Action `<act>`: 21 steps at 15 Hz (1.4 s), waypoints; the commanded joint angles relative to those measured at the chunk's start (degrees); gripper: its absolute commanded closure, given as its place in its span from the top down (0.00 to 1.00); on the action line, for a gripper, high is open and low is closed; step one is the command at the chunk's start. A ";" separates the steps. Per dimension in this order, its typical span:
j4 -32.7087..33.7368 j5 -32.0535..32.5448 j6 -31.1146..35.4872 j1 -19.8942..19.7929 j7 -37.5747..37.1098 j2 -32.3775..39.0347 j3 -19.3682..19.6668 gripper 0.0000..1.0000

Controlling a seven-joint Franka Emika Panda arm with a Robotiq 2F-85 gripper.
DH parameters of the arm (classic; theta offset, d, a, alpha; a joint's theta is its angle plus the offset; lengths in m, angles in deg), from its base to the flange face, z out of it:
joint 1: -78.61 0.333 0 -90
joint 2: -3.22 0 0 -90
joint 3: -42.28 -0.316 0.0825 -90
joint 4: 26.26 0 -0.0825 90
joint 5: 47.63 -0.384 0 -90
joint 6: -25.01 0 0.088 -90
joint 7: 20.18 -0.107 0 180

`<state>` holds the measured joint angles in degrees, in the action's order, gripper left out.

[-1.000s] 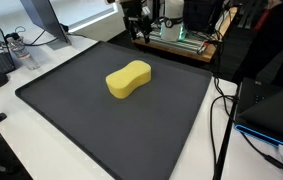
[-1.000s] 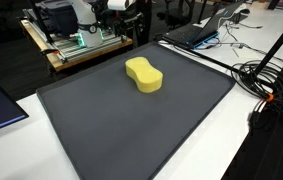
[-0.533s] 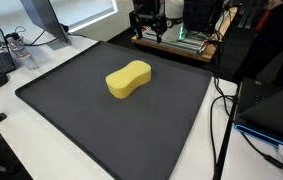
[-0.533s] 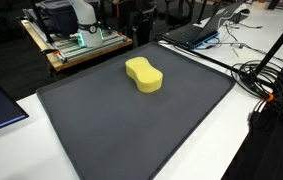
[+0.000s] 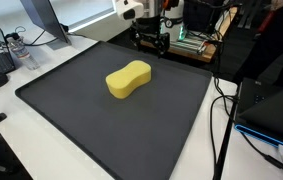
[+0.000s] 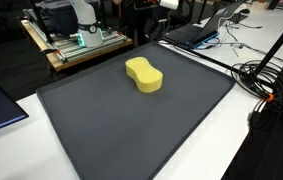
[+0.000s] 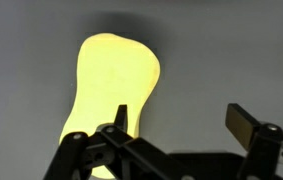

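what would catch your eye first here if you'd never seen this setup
The bright yellow sponge stands out at once, lying alone near the middle of the dark mat. Next is the gripper, hanging open by the mat's far edge in an exterior view. In the wrist view the sponge glows just ahead of its fingers.

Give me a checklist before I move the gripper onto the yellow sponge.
1. Gripper jaws open: ok.
2. Sponge flat on the mat, nothing on it: ok.
3. Gripper above sponge: not ok, it hangs over the mat's far edge.
4. Sponge centred between the fingers in the wrist view: not ok, it lies off to one side.
5. Cables off the mat: ok.
6. Height over mat: cannot tell.
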<state>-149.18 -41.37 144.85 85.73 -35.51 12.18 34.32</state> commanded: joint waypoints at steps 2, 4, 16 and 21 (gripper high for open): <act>13.61 5.00 -6.43 2.97 -2.55 10.80 1.19 1.00; 18.72 5.24 -8.65 3.76 -2.30 14.38 1.78 1.00; 48.06 3.41 -18.67 3.73 -1.19 32.02 6.71 1.00; 56.14 1.41 -21.83 1.34 0.14 36.27 7.90 1.00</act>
<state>-99.98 -37.64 126.48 88.35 -36.72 44.82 41.63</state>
